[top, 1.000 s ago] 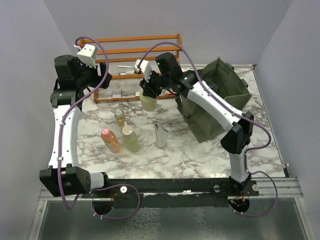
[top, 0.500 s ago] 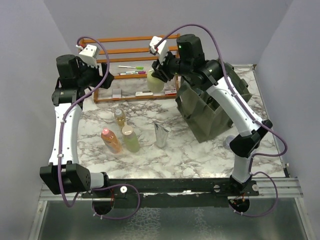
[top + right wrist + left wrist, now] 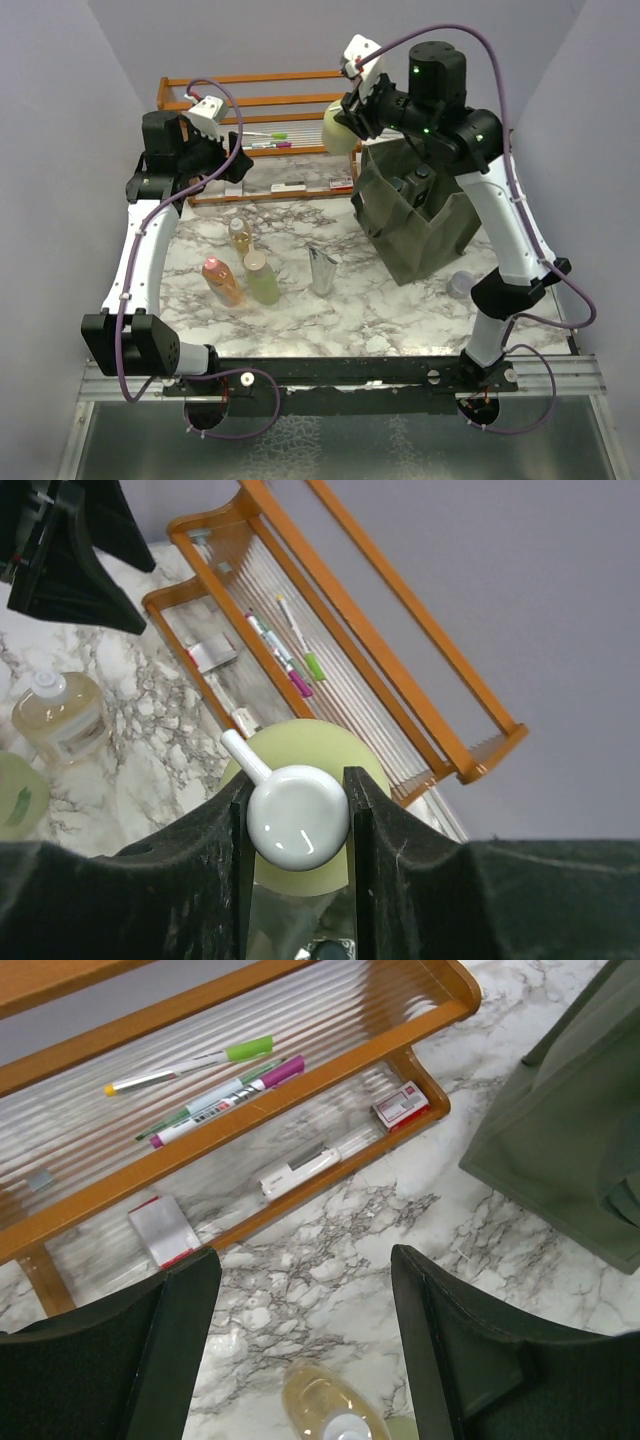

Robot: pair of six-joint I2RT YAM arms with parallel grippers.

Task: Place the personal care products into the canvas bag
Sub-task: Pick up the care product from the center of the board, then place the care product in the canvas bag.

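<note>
My right gripper (image 3: 352, 118) (image 3: 297, 815) is shut on the white pump top of a pale green bottle (image 3: 338, 132) (image 3: 312, 742). It holds the bottle high in the air, just left of the dark olive canvas bag (image 3: 425, 215) (image 3: 570, 1130). On the marble stand an amber bottle (image 3: 240, 235) (image 3: 328, 1412) (image 3: 58, 712), an orange bottle (image 3: 222, 280), a green bottle (image 3: 263, 277) (image 3: 14, 798) and a silver tube (image 3: 322, 270). My left gripper (image 3: 237, 166) (image 3: 305, 1295) hangs open and empty above the amber bottle.
An orange wooden rack (image 3: 260, 100) (image 3: 330, 1065) (image 3: 400, 630) stands at the back with pens (image 3: 215, 1095) and small boxes (image 3: 400, 1105) on it. A small lavender jar (image 3: 462, 284) sits on the table in front of the bag's right part, near my right arm.
My right arm has lifted the pale green bottle up and to the right, from in front of the rack to beside the bag's top. The left arm has swung slightly right.
</note>
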